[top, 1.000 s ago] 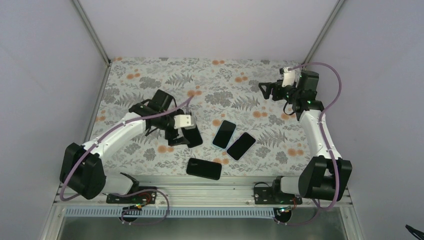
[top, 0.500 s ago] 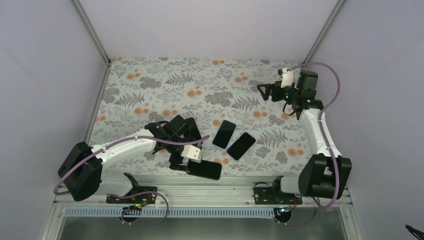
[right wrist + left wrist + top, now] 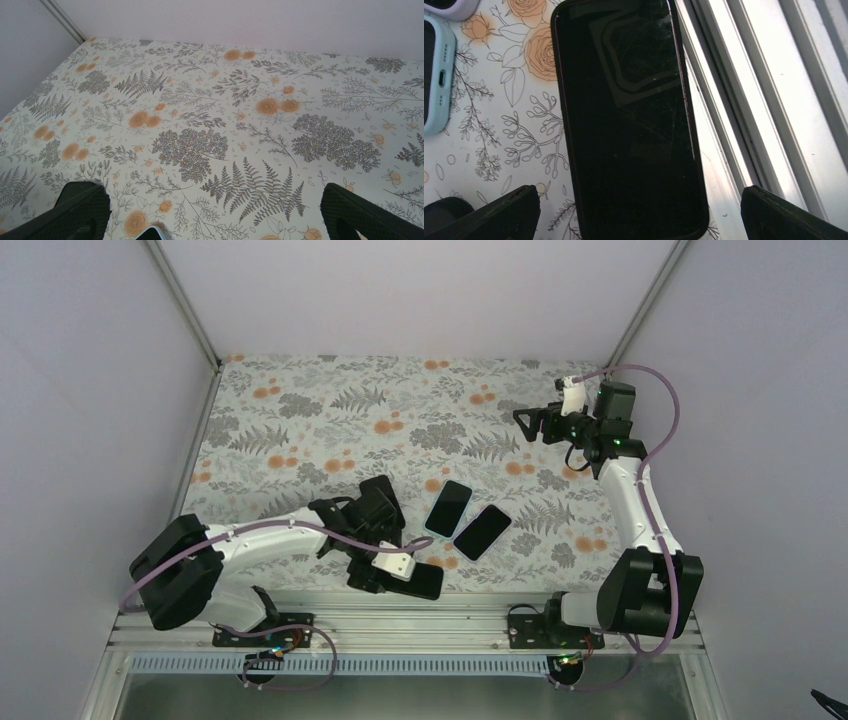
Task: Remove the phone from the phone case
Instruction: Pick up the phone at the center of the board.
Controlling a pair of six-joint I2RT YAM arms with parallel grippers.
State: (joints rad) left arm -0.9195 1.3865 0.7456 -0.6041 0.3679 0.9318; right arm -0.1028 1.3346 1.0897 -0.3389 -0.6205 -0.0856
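A black phone in a dark case lies flat, screen up, by the table's front edge. It fills the left wrist view. My left gripper is open at the phone's left end. Its fingers stand wide on both sides of the phone's near end without touching it. My right gripper is open and empty, held high at the back right over bare cloth.
A phone in a light blue case and a phone in a pale case lie side by side mid-table. The blue one shows in the left wrist view. The metal rail runs right in front of the black phone.
My left arm has swung from the middle of the table down to the front edge, and its gripper now straddles the black phone's end. The right arm has barely moved.
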